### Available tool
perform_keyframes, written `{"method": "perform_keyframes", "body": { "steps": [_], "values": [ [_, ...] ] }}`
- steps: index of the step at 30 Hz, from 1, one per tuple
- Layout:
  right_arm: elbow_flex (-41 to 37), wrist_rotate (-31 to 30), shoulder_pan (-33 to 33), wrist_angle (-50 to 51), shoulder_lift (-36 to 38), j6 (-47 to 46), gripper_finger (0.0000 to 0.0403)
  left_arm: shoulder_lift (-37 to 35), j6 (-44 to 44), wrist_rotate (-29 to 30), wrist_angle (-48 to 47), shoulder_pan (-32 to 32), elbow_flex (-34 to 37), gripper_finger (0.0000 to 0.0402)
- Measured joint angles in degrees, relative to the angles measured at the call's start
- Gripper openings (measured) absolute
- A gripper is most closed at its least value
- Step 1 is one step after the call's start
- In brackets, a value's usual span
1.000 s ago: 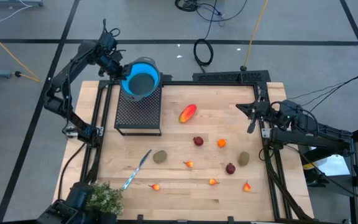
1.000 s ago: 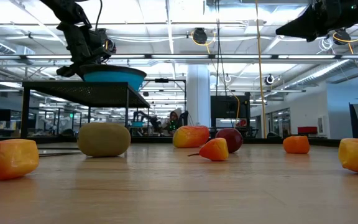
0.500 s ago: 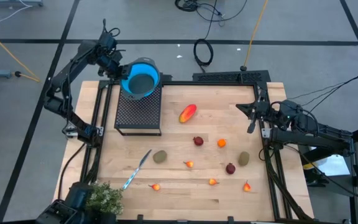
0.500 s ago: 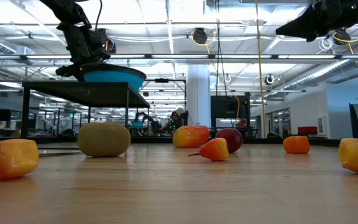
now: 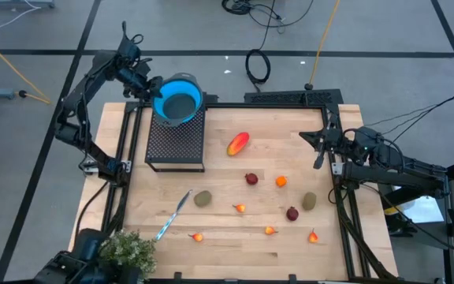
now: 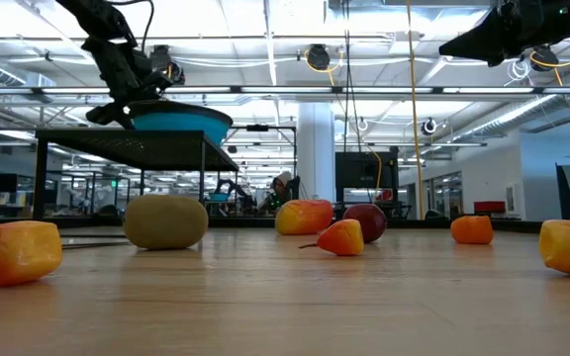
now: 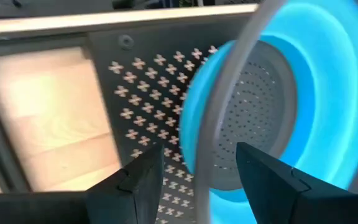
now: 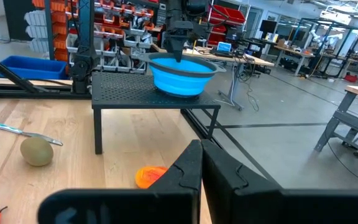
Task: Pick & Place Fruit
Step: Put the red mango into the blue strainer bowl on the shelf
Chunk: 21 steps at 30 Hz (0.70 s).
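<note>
While the left gripper (image 5: 142, 81) is standing at the rim of the blue bowl (image 5: 178, 99) on the black perforated stand (image 5: 176, 138), we are treating the step in hand as clearing that rim, so we are advising a straight retreat that does not drag the bowl off the stand. In the left wrist view its fingers (image 7: 138, 180) are standing apart on either side of the rim, holding nothing. We are seeing the left arm bent high over the table's far left corner, wrist angled down toward the bowl. The right gripper (image 5: 320, 143) is hanging closed and empty above the right edge. The fruit (image 5: 238, 143) is all lying on the wooden table (image 5: 235, 244), well apart from the bowl.
</note>
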State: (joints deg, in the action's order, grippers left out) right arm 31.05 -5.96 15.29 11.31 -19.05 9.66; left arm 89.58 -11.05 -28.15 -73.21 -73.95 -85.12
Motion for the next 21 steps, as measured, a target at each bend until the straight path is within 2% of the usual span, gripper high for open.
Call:
{"method": "perform_keyframes", "body": {
  "steps": [7, 21],
  "values": [
    [0.01, 0.02, 0.00, -0.03, 0.00, -1.46, 0.0000, -2.63, 0.40, 4.80, -0.29, -0.36, -0.09, 0.0202],
    [0.00, 0.02, 0.00, -0.39, 0.00, -1.50, 0.0000, -7.34, -3.19, 7.67, -1.08, 2.69, -6.50, 0.0202]
  ]
}}
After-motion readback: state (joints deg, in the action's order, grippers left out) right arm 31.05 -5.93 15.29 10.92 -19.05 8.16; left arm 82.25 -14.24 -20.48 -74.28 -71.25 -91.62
